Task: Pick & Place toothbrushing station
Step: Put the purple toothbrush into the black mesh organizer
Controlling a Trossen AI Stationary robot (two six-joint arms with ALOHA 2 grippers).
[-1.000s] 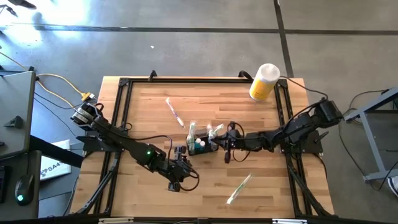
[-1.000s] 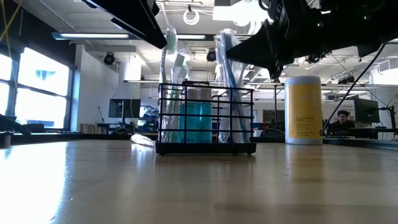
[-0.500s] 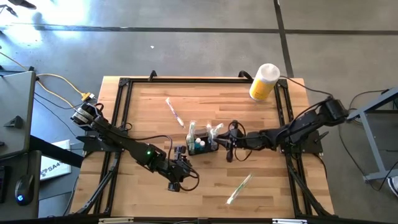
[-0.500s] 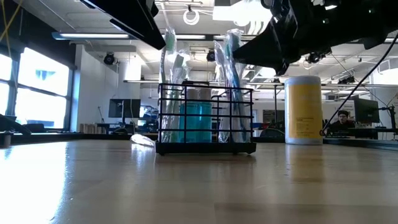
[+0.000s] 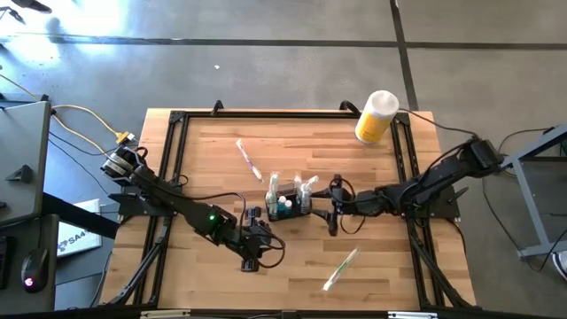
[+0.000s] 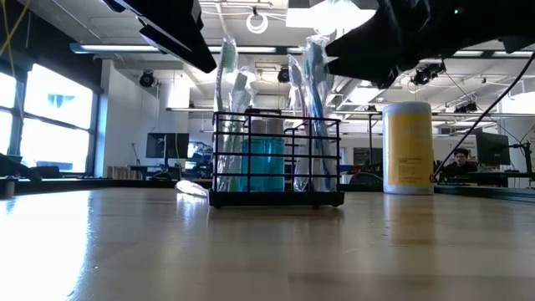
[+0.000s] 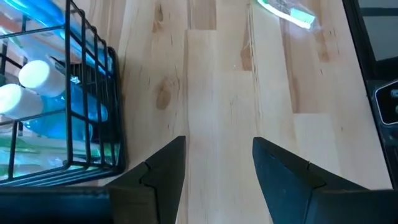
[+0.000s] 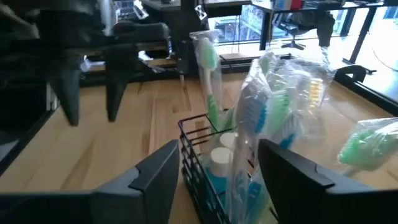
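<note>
right gripper [image 5: 333, 213] backed off from toothbrushing station [image 5: 289, 202], fingers spread and empty, left gripper [image 5: 257, 250] parked apart above table [image 5: 213, 151], spread, empty

Black wire caddy [image 6: 276, 161] on a smooth, pale wooden table [image 6: 267, 251]; toothbrushes [image 8: 264, 106] in glossy plastic wrap.
</note>
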